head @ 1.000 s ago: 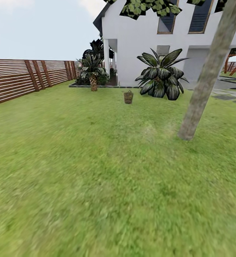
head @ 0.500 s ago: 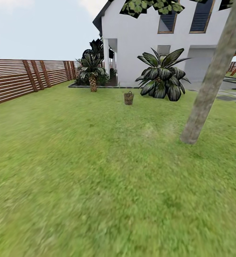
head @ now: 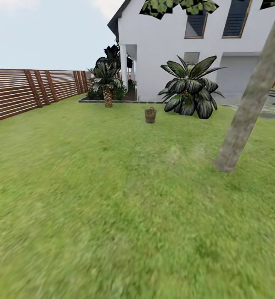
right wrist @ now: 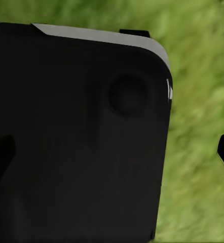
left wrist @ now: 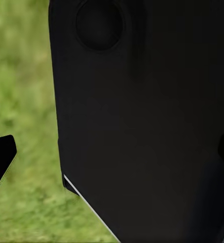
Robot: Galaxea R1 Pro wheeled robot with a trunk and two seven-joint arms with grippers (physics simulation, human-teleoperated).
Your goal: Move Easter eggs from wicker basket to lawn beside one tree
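Wicker basket (head: 150, 115) stands far ahead, roughly centred, neither arm apparently nearer; jaw state of both grippers indeterminable.

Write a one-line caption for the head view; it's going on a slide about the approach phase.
Wicker basket on the lawn ahead, leaning tree trunk at right, white house behind.

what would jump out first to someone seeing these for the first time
Likely the thick leaning tree trunk rising from the lawn at the right. Then the small wicker basket standing alone on the grass farther off, in front of the white house and a big dark-leaved plant.
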